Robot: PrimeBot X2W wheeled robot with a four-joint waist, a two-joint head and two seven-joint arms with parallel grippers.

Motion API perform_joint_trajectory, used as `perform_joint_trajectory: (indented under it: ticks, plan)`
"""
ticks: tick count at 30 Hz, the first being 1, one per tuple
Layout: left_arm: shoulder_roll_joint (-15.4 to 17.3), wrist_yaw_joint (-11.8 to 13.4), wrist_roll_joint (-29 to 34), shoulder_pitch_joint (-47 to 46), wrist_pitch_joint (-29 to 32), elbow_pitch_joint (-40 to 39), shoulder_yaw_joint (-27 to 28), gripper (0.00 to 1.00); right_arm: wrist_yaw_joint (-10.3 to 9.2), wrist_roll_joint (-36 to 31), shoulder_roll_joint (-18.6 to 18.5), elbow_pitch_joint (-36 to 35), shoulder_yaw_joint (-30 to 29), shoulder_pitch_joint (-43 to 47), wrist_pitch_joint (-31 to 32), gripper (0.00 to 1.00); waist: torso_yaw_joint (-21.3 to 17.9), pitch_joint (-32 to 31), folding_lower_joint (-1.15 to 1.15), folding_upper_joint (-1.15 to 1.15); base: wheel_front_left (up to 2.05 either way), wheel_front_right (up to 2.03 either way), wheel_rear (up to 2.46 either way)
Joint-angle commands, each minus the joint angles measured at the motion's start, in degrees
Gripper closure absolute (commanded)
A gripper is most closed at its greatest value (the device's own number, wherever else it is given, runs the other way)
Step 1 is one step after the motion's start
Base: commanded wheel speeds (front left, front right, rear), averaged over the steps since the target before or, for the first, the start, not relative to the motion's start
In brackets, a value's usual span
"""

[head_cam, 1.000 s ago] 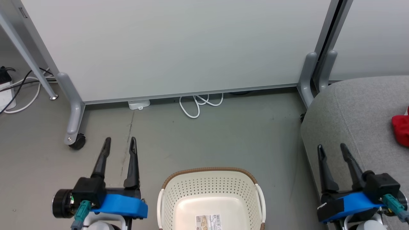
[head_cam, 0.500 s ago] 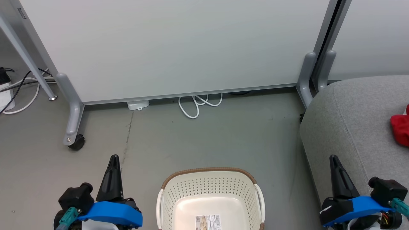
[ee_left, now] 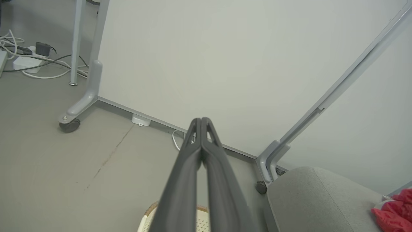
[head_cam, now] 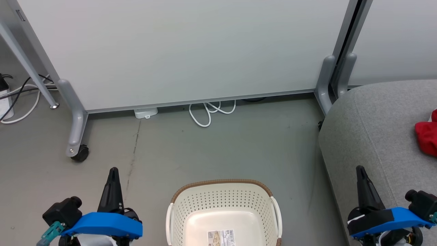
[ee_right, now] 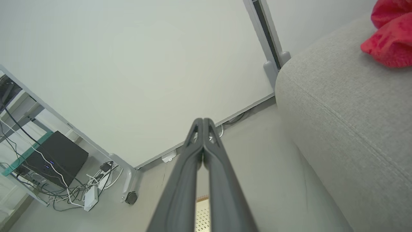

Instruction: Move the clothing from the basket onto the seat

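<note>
Grey floor (head_cam: pixel 222 147) holds the laundry basket (head_cam: pixel 222 181) between my left fingers (head_cam: pixel 113 176) and right fingers (head_cam: pixel 361 177), both pinched shut on nothing; red clothing (head_cam: pixel 426 136) lies on the couch (head_cam: pixel 372 130).

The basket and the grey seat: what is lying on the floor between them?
Only bare grey floor lies between the basket and the seat; the head view shows this stretch with nothing on it.

Basket (head_cam: pixel 222 181) + clothing (head_cam: pixel 426 137) cut off.
</note>
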Motion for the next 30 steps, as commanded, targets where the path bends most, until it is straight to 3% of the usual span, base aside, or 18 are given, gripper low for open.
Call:
perform_joint_trajectory:
  ticks: [1,30]
  plan:
    - [0.0,-0.4,-2.1,-1.9,0.4,-0.8,0.7,1.0,0.0,2.3,-0.2,-1.1,-0.2,-1.0,0.5,1.0,0.0,0.0,0.0,0.0,0.0,0.0,0.0]
    - [0.0,-1.6,-24.6,-2.8,6.1,-0.7,4.0,1.0,0.0,25.2,-0.3,-1.9,-0.9,-1.6,6.3,1.0,-0.9,-0.1,0.0,0.0,0.0,0.0,0.0]
